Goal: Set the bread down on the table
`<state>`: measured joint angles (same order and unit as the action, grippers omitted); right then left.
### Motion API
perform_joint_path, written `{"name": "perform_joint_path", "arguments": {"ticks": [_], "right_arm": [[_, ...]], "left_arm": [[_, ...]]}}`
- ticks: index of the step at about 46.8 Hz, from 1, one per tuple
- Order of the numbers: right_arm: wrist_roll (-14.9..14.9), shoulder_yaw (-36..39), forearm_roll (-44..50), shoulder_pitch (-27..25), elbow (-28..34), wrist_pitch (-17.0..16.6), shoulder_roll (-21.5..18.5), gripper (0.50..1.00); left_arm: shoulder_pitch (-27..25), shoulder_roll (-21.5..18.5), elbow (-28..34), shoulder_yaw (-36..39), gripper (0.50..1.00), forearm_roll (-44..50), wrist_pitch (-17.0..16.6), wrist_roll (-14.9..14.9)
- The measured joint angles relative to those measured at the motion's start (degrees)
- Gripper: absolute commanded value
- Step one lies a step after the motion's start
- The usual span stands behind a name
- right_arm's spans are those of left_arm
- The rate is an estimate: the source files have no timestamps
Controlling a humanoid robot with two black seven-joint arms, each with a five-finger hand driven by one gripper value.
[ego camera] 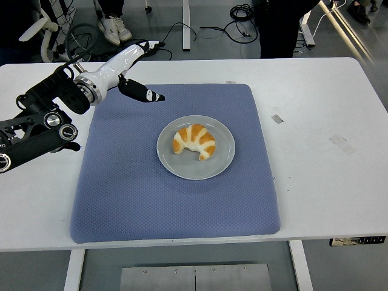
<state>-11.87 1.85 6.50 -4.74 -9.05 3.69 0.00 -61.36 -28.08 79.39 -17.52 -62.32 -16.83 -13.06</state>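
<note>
A croissant-shaped bread [194, 141] with orange and white stripes lies on a round grey plate [223, 159] in the middle of a blue mat [121, 194] on the white table [321, 176]. My left hand [140, 68] reaches in from the left over the mat's far left corner. Its fingers are spread and hold nothing. It is well apart from the bread, up and to the left of the plate. My right arm does not show.
Small pieces of tape [276, 118] lie on the table right of the mat. A person's legs [282, 27] and feet [115, 27] stand beyond the far edge, among cables on the floor.
</note>
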Motion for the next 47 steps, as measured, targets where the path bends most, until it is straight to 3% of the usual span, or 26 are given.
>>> {"name": "perform_joint_path", "arguments": {"ticks": [13, 39, 47], "right_arm": [[0.00, 0.00, 0.00, 0.00, 0.00, 0.00, 0.00, 1.000], [0.00, 0.00, 0.00, 0.00, 0.00, 0.00, 0.00, 1.000], [0.00, 0.00, 0.00, -0.01, 0.00, 0.00, 0.00, 1.000]], "left_arm": [[-1.38, 4.45, -0.02, 4.95, 0.958, -2.84, -1.18, -0.47], [-2.45, 5.87, 3.06, 10.56, 0.958, -8.79, -0.64, -4.34], [-2.77, 5.93, 3.22, 11.72, 0.957, -8.79, 2.18, -6.72]]}}
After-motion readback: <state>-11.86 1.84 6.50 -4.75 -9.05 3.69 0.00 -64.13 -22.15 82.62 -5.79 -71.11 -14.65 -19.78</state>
